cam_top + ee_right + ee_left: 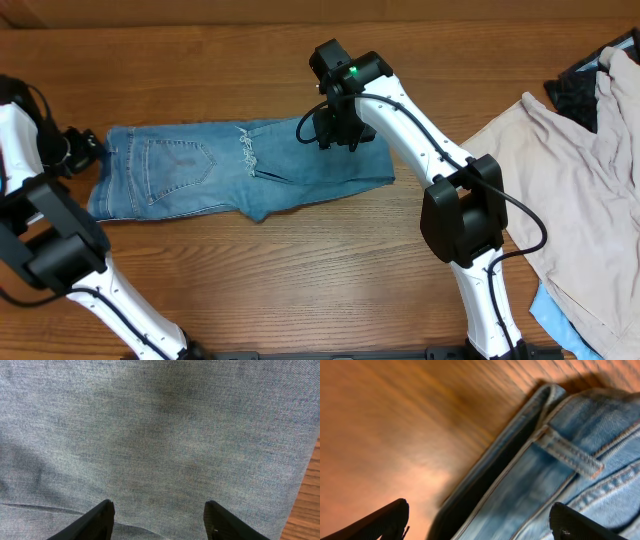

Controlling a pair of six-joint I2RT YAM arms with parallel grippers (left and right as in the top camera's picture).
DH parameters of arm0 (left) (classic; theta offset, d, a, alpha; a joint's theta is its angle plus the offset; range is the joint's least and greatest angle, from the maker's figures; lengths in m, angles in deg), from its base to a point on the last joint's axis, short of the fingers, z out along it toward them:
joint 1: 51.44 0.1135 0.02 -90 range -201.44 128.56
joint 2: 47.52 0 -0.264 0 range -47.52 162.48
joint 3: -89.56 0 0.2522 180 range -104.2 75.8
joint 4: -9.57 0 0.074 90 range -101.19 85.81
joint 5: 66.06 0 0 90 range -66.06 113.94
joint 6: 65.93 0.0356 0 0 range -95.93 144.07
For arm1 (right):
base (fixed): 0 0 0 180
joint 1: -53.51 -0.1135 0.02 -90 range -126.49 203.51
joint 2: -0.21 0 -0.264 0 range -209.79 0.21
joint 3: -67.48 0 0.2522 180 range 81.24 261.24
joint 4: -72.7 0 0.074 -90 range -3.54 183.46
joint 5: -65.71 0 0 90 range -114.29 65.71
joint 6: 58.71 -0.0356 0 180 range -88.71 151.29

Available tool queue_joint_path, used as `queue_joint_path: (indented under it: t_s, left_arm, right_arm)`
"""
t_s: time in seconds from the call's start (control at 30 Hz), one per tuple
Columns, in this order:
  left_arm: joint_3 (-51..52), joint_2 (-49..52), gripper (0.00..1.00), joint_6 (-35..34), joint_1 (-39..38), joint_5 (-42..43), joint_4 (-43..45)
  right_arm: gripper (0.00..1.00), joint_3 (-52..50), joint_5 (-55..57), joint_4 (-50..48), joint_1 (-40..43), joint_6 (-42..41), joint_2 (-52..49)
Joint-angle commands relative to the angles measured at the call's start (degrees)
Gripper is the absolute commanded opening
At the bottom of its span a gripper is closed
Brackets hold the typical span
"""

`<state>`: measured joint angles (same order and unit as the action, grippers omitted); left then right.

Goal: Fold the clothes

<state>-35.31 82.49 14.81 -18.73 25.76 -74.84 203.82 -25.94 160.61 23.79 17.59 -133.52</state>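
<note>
Two robot arms reach in from the near edge of a wooden table point(300, 290). Nearest, on the right, a corner of blue cloth point(560, 318) shows from under a wide beige garment point(570, 190).

Across the middle of the table lie the jeans point(200, 170). They are light blue and folded into a short flat band that runs left to right. A back pocket point(178, 165) faces up, and there is a frayed white patch point(247, 150) near the centre.

The left gripper point(88, 148) sits at the waistband end, on the jeans' left edge. In the left wrist view its fingers point(385, 521) are spread wide apart. The waistband point(520, 460) and a belt loop point(570, 452) lie in the gap between them, unclamped. Whether the fingertips touch the cloth cannot be told.

The right gripper point(335, 135) hangs over the right half of the jeans, near their far edge. In the right wrist view its fingers point(90, 522) are also apart and hold nothing. Plain denim fills that view, apart from a strip of table at the right edge.

Farthest, at the far right corner, a dark patterned item point(585, 85) lies beside the beige garment.
</note>
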Motion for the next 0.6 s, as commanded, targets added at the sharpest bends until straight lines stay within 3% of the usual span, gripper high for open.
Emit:
queue_joint_path:
  t_s: [0.0,0.37,0.43,0.57]
  left_arm:
    - [-0.63,3.48,0.93,5.07,-0.37,6.67,0.66]
    - [-0.63,12.11,0.91,6.14,-0.35,8.09,1.46]
    - [-0.63,12.90,0.86,6.56,-0.35,8.13,1.46]
    - [-0.61,13.16,0.59,6.73,-0.37,8.17,1.53]
  right_arm:
    - [0.61,1.11,0.09,-0.24,0.22,0.15,0.15]
    - [0.61,1.11,0.11,0.13,0.22,0.15,0.15]
    - [0.61,1.11,0.11,0.11,0.22,0.15,0.15]
    - [0.61,1.11,0.09,0.11,0.22,0.15,0.15]
